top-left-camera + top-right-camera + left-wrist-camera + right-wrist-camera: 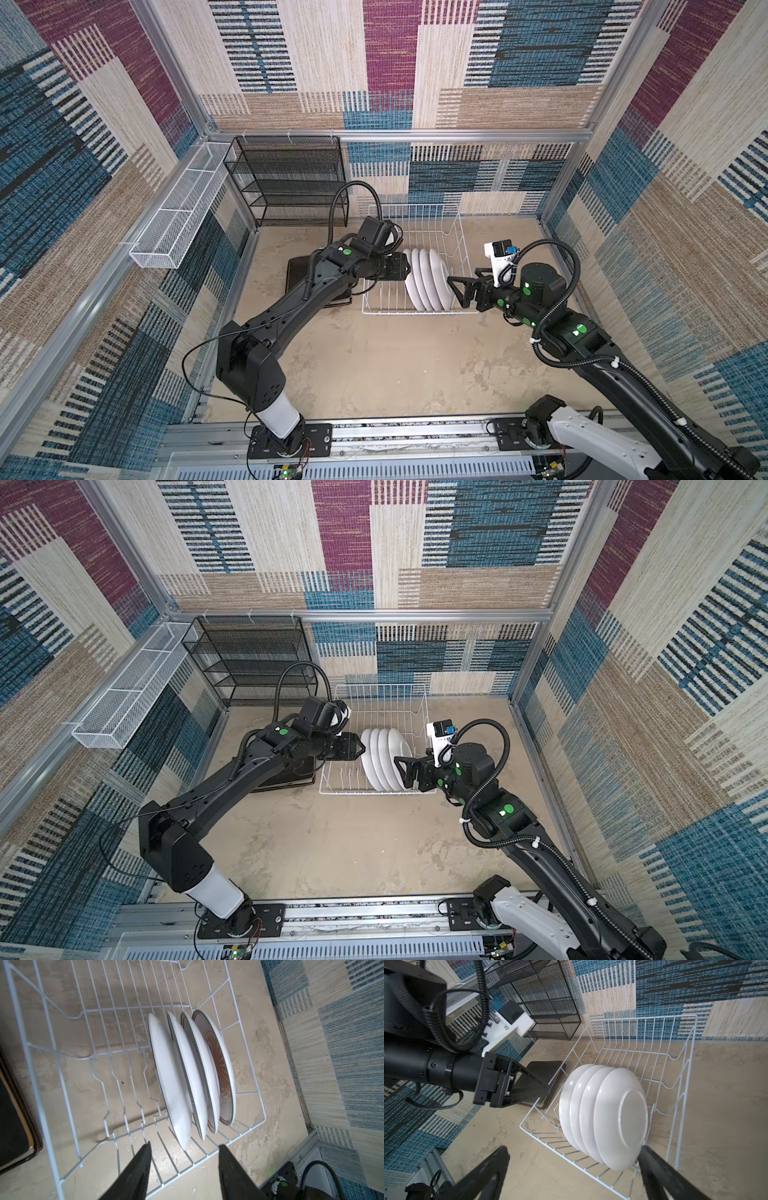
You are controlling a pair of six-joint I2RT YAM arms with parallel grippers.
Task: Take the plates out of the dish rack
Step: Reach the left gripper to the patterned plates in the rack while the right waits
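1. The dish rack (pixel 419 226) is seen on the table (pixel 374 365) and is taken as the landmark for all that follows.
2. Four round plates (pixel 428 278) are held upright between the tines inside the dish rack, packed close together toward its near right part; the rest of the rack is left bare.
3. In the right wrist view the plain white back of the nearest of the round plates (pixel 620 1118) is turned toward the camera. In the left wrist view an orange printed centre and a dark rim are shown on the plate farthest from the camera (pixel 220 1068).
4. A dark stack of square plates (pixel 299 274) is laid flat just outside the rack's left side, partly covered by the left arm; the number in the stack cannot be counted.
5. The left gripper (pixel 184 1145) is held over the rack, beside the leftmost round plate, jaws apart, with nothing clamped between them.
6. The right gripper (pixel 573 1150) is held at the rack's right side, jaws spread wide and nothing gripped; one finger (pixel 654 1163) is overlapped with the rim of the nearest plate, and contact cannot be told.
7. A black mesh shelf unit (pixel 286 178) is set beyond the rack's far left corner, and a white mesh basket (pixel 174 220) is hung farther left of it.
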